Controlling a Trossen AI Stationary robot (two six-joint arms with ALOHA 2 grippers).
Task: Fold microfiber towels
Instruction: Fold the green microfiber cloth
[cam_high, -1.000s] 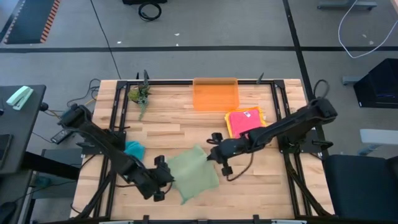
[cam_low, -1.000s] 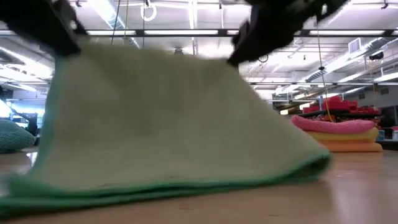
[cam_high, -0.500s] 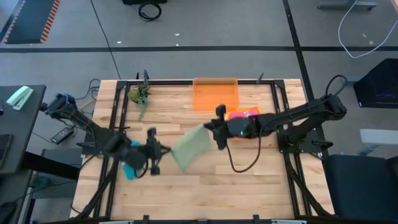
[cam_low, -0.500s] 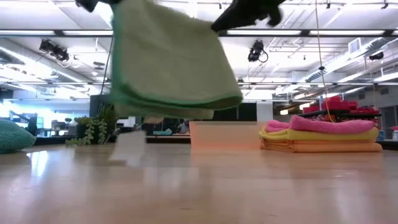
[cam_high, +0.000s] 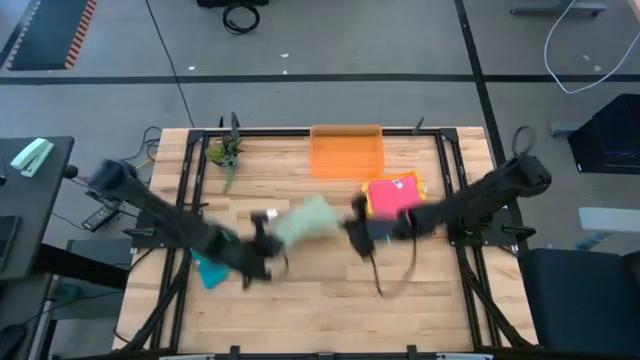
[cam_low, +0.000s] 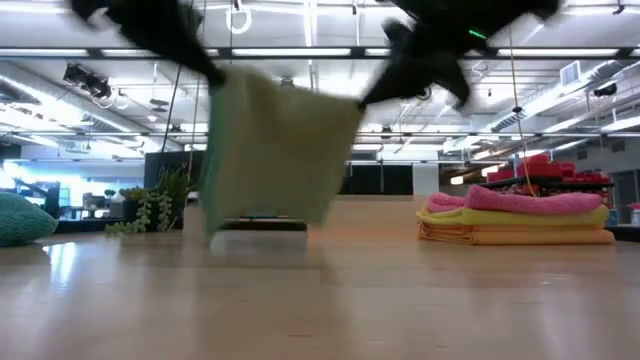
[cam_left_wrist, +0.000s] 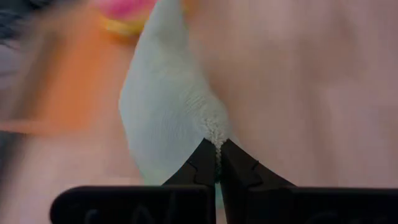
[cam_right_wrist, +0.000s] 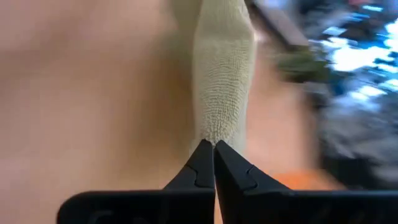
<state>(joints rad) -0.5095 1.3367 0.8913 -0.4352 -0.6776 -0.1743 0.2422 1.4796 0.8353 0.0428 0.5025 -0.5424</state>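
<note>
A sage green towel (cam_high: 306, 218) hangs in the air over the middle of the table, strung between my two grippers. My left gripper (cam_high: 266, 219) is shut on its left top corner and my right gripper (cam_high: 354, 226) on its right top corner. In the low view the green towel (cam_low: 272, 150) droops below both grippers, its lower edge clear of the tabletop. A teal towel (cam_high: 208, 268) lies crumpled at the left. A folded stack of pink, yellow and orange towels (cam_high: 393, 196) sits at the right. My left gripper pinches a corner of the green towel (cam_left_wrist: 214, 132) between its two fingertips, coming from the table's left and slanting down. The cloth bunches at the fingertips and hangs clear of the table. My right gripper pinches the opposite corner (cam_right_wrist: 213, 132) between its fingertips, slanting down from the table's right. The towel narrows into a ridge at the fingertips and hangs clear.
A translucent orange bin (cam_high: 347, 152) stands at the far edge's middle. A small green plant (cam_high: 225, 153) stands at the far left. Bare wood lies under and in front of the hanging towel.
Both grippers have gone up and toward the far edge with the green towel. Its lower edge, which lay on the table near the front, has been lifted clear, and the towel has swung away from the near edge. Both wrists have rolled.
</note>
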